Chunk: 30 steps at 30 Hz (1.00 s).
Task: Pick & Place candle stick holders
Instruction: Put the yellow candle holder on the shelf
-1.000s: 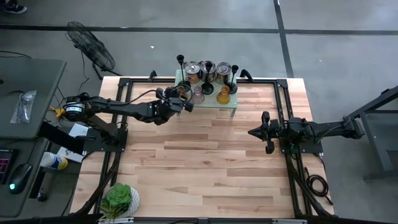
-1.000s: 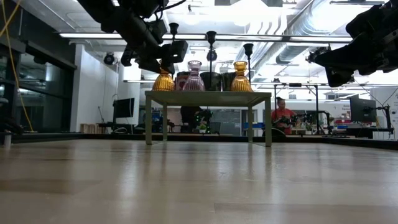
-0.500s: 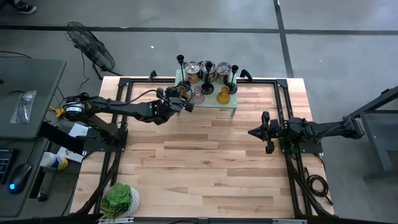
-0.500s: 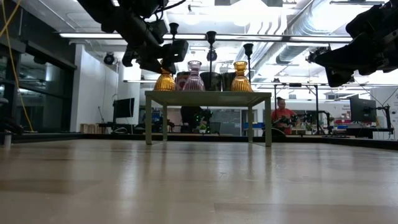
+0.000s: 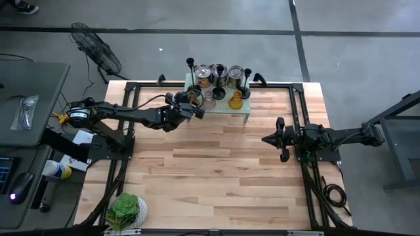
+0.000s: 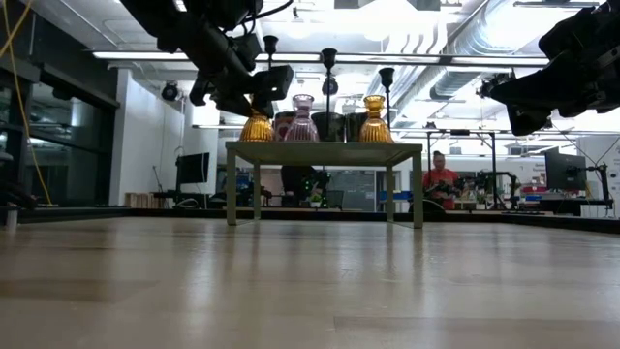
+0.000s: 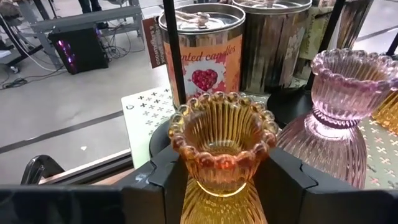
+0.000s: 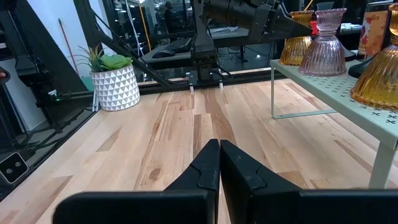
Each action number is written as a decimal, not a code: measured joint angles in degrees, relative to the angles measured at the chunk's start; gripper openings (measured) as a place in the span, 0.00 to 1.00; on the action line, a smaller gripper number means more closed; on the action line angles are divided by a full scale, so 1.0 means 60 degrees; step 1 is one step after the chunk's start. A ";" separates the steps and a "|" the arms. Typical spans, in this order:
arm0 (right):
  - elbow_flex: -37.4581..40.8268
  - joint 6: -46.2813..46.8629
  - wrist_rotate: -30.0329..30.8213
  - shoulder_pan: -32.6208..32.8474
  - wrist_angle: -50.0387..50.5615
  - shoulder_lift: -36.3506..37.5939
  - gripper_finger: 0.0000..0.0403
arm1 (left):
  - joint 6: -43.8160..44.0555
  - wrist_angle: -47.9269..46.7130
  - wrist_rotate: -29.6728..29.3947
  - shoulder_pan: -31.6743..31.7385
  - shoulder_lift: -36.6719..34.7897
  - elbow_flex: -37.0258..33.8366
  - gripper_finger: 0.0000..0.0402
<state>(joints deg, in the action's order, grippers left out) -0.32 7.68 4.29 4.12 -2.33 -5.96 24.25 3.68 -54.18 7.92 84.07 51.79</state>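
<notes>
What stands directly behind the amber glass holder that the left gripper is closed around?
Behind the amber holder in the left gripper stands a tin of scented candles, with a thin black stem rising before it. The tin's lower part is hidden by the holder.

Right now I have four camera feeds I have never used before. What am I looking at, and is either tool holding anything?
Two robot arms work at a wooden table. One feed looks straight down, one sits at table-top height, and one rides on each wrist. At the far edge stands a small green shelf carrying candle stick holders and tins. The left tool is at the shelf's left end, with its fingers on either side of an amber glass holder; it looks gripped but not lifted. A pink glass holder stands beside it. The right tool waits shut and empty over the table's right side.
</notes>
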 joint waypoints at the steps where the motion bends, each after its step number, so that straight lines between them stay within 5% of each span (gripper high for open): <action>1: 0.0000 -0.0004 -0.0002 0.0000 0.0000 0.0003 0.01 | 0.0000 -0.0008 -0.0008 0.0000 0.0001 0.0000 0.39; 12: 0.0000 -0.0001 0.0000 0.0000 0.0000 0.0000 0.01 | -0.0015 -0.0095 -0.0065 0.0000 -0.0010 0.0000 0.41; 23: 0.0000 -0.0004 0.0000 0.0000 0.0000 0.0000 0.01 | -0.0033 0.0006 -0.0249 -0.0010 -0.0021 0.0004 0.65; 30: 0.0000 -0.0004 -0.0004 0.0000 0.0000 0.0000 0.01 | -0.0510 0.0501 -0.0243 -0.0257 -0.0024 0.0011 0.70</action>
<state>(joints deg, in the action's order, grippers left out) -0.32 7.66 4.27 4.12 -2.33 -5.96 21.19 6.69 -55.64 6.38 83.92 51.86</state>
